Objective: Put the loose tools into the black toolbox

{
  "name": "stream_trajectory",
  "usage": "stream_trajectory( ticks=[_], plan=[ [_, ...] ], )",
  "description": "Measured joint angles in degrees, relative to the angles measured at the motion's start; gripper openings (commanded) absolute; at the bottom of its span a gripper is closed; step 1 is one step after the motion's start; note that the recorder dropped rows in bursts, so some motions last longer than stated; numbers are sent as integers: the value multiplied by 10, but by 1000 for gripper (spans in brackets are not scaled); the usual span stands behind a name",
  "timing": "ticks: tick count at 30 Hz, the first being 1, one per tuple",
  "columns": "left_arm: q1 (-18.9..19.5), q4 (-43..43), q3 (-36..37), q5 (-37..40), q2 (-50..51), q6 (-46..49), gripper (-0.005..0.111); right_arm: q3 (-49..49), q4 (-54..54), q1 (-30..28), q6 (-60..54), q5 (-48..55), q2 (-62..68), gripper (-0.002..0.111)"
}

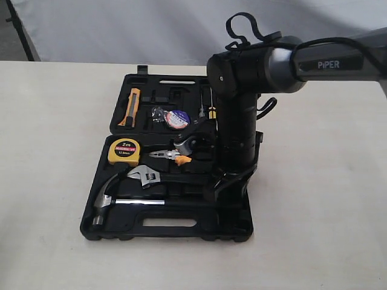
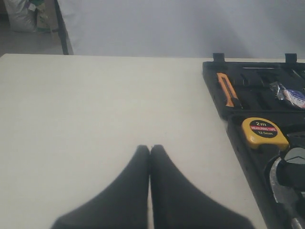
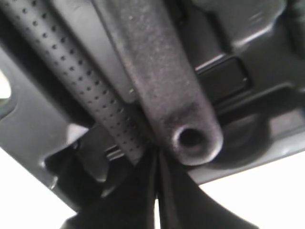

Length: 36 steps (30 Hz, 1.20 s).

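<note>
Fingers of the right gripper (image 3: pixel 156 164), pressed together, fill the bottom of the right wrist view, just beside the holed end of the wrench (image 3: pixel 183 114) and the dotted grip of the hammer (image 3: pixel 90 95). The exterior view hides these ends behind the right arm (image 1: pixel 239 133). Only that view shows the whole black toolbox (image 1: pixel 121 232) spread flat at centre. It holds one hammer at lower left, one wrench, one tape roll (image 1: pixel 177 119) in the upper half, one tape measure (image 1: pixel 124 151), one pair of pliers (image 1: pixel 169 156) and one knife (image 1: pixel 130 99). The left gripper (image 2: pixel 150 149) has its fingers together over the bare table (image 2: pixel 71 119).
</note>
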Motion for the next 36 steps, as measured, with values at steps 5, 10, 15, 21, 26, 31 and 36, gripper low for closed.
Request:
stream_trajectory(
  ticks=[5, 10, 15, 21, 26, 31, 36],
  plan=[
    [0, 0, 0, 0, 0, 0, 1, 0, -6, 0, 3, -5, 0, 0],
    [0, 0, 0, 0, 0, 0, 1, -5, -9, 0, 6, -29, 1, 0],
    [0, 0, 0, 0, 0, 0, 1, -6, -15, 0, 6, -32, 1, 0],
    [0, 0, 0, 0, 0, 0, 1, -51, 28, 0, 21, -13, -21, 0],
    [0, 0, 0, 0, 0, 0, 1, -79, 32, 0, 70, -60, -24, 0],
    [0, 0, 0, 0, 0, 0, 1, -84, 33, 0, 80, -69, 40, 0],
    [0, 0, 0, 0, 0, 0, 1, -90, 36, 0, 91, -68, 44, 0]
  ],
)
